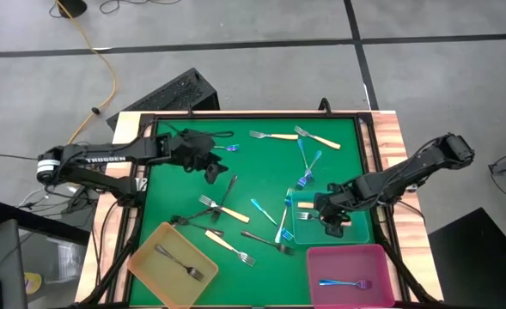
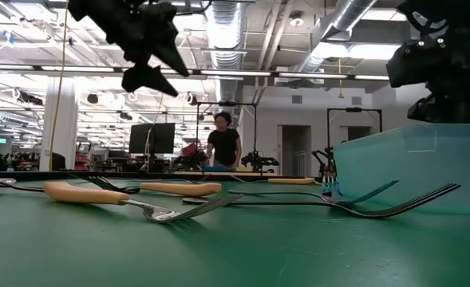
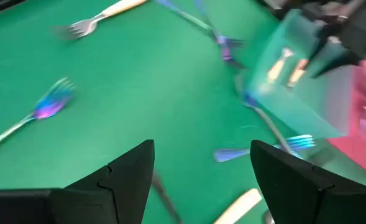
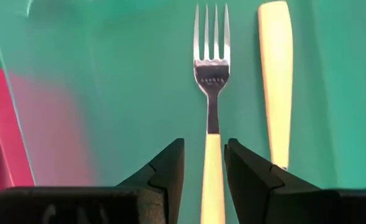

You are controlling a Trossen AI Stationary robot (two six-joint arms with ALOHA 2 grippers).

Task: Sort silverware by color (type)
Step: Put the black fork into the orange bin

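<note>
High view, desk: a green-topped desk (image 1: 253, 176) with a wooden rim carries forks scattered across the mat.
High view, trays: a translucent teal square tray (image 1: 356, 230) sits at the right, a pink square tray (image 1: 349, 264) just beside it toward the near edge, and a yellow square tray (image 1: 172, 263) at the near left.
High view, silverware: cream-handled silver forks (image 1: 273, 136) lie near the far edge and mid-left; shiny blue-purple forks (image 1: 308, 169) lie tangled just beside the teal tray; a plain dark-grey metal fork (image 1: 179, 260) lies in the yellow tray; one blue-purple fork (image 1: 345, 282) lies in the pink tray.
High view, arms: the left gripper (image 1: 211, 169) hangs over the far-left part of the mat; the right gripper (image 1: 332, 225) is over the teal tray.
Low view, silverware: a cream-handled fork (image 2: 111, 197) lies nearest, tines pointing right; a dark-grey fork (image 2: 394, 203) arches beside the teal tray wall.
Low view, background: a person in dark clothes (image 2: 223, 143) stands far off in the room.
Left wrist view, fingers: the left fingers (image 3: 123, 177) stand spread wide, released, with nothing between them, above blurred blue-purple forks.
Right wrist view, silverware: a silver fork with a cream handle (image 4: 212, 81) lies on the teal tray floor, tines pointing away, parallel to a second cream handle (image 4: 276, 74) just beside it.
Right wrist view, fingers: the right fingers (image 4: 167, 171) are part open above that fork's cream handle.
</note>
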